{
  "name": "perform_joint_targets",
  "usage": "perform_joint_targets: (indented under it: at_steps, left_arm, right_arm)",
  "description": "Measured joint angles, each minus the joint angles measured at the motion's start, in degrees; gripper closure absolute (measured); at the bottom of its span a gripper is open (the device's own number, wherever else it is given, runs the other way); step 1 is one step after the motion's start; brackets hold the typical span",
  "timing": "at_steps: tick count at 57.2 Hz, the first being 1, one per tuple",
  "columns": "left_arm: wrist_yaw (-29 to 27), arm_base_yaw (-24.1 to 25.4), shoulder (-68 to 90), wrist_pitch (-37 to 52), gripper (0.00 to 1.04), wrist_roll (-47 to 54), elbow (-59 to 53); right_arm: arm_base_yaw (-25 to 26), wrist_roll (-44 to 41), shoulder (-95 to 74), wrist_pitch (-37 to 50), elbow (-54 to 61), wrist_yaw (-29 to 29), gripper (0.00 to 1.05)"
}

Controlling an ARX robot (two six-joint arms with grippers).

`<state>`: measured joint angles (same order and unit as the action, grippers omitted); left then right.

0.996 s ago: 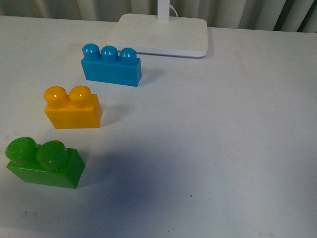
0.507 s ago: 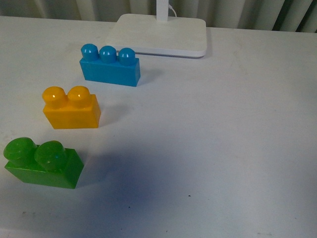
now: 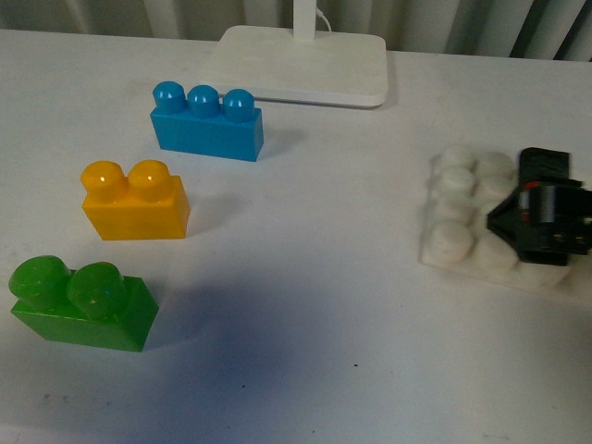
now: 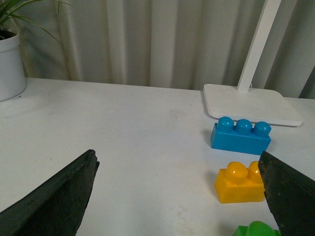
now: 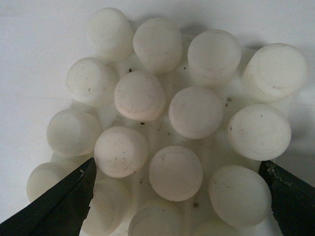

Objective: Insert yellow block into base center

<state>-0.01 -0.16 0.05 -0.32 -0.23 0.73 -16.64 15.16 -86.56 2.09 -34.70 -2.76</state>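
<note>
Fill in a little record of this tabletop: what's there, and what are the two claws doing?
Yellow two-stud plastic brick: on white table, untouched, between blue three-stud brick and green two-stud brick
White square studded plastic plate: right of bricks, visible studs bare
Right gripper: over plate, jaws apart
Left gripper: open, empty

A blue brick [image 3: 207, 125] with three bumps sits near a flat white lamp foot [image 3: 296, 63]. A green brick [image 3: 81, 303] with two bumps sits close to the front. Both rest on a white table [image 3: 324, 277].
</note>
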Motion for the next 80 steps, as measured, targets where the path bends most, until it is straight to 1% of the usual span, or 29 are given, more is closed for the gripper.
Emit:
perform_joint_targets:
  at_steps: [7, 18, 25, 33, 44, 56, 66, 72, 75, 80]
  left_arm:
    - [0.0, 0.0, 0.0, 0.0, 0.06, 0.0, 0.0]
    - [0.0, 0.0, 0.0, 0.0, 0.06, 0.0, 0.0]
    - [0.0, 0.0, 0.0, 0.0, 0.06, 0.0, 0.0]
    - [0.0, 0.0, 0.0, 0.0, 0.06, 0.0, 0.0]
    - [0.0, 0.0, 0.0, 0.0, 0.06, 0.0, 0.0]
    - [0.0, 0.0, 0.0, 0.0, 0.06, 0.0, 0.0]
    - [0.0, 0.0, 0.0, 0.0, 0.06, 0.0, 0.0]
    - [0.0, 0.0, 0.0, 0.0, 0.06, 0.0, 0.0]
    - [0.0, 0.0, 0.0, 0.0, 0.06, 0.0, 0.0]
    - [0.0, 0.0, 0.0, 0.0, 0.06, 0.0, 0.0]
  right_arm:
    - [-6.8, 3.9, -2.2, 1.0, -1.7, 2.4, 0.09]
    - [-13.9, 7.1, -5.3, 1.9, -4.2, 4.9, 0.09]
    - [-16.2, 8.2, -6.6, 2.1, -5.7, 5.1, 0.09]
    - [-16.0, 8.3, -6.4, 1.7, -5.8, 4.5, 0.09]
    - [-12.7, 8.1, -1.9, 0.4, -4.3, 2.1, 0.09]
    - [-7.1, 4.8, 10.8, 1.8, -2.4, 0.7, 0.09]
    - [-1.2, -0.4, 28.3, 1.5, 3.1, -3.1, 0.09]
    - [2.7, -1.9, 37.1, 1.2, 7.0, -4.9, 0.09]
    - [5.4, -2.5, 42.2, 0.2, 9.2, -6.4, 0.09]
    - [8.7, -3.7, 48.6, -0.5, 12.2, -7.0, 0.09]
